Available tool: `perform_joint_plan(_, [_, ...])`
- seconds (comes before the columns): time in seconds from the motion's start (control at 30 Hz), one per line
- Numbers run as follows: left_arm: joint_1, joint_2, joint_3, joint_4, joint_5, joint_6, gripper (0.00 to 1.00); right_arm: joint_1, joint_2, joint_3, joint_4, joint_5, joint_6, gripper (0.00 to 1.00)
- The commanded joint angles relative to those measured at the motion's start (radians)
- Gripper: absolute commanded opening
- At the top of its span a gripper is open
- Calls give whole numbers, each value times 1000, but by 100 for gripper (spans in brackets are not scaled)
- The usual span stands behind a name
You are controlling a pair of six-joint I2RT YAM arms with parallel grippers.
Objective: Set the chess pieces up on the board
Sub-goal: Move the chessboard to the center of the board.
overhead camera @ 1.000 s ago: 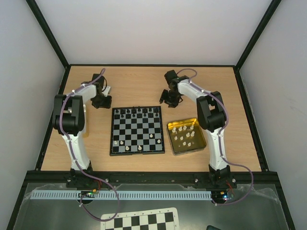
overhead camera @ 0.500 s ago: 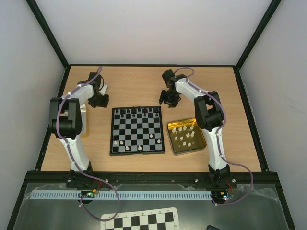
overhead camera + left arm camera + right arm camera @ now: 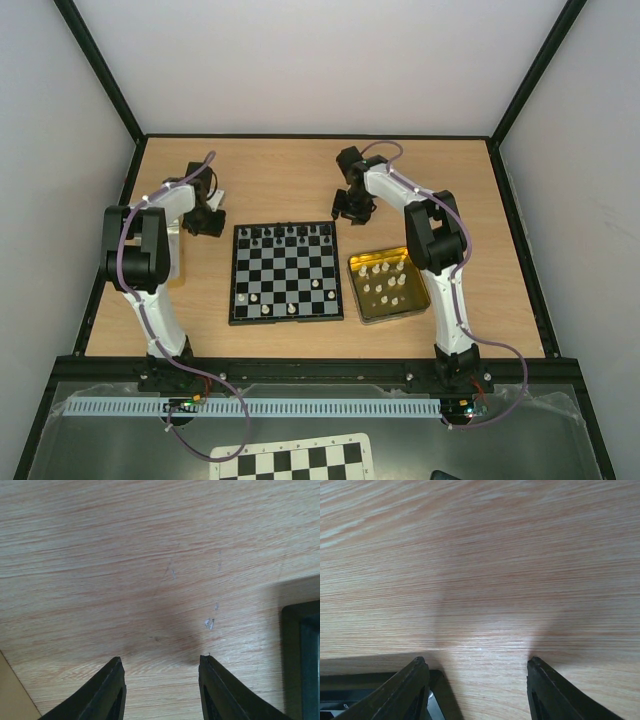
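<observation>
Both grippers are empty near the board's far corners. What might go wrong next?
The left gripper and right gripper hang low beside the board; a sideways sweep may clip its frame and topple the black pieces on the far row. The white pieces stand crowded in the gold tin; picking one may knock neighbours.

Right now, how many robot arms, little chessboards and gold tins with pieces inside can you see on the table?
Robot arms: 2
Small chessboard: 1
Gold tin with cream chess pieces inside: 1
Total: 4
</observation>
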Motion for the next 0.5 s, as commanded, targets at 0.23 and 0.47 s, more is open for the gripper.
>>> perform_joint_plan(0.23, [-57, -30, -24, -15, -40, 4, 42, 22, 17, -100, -85, 17, -5, 52])
perform_joint_plan(0.47, [-100, -25, -42, -28, -20, -11, 43, 22, -9, -133, -80, 25, -34, 52])
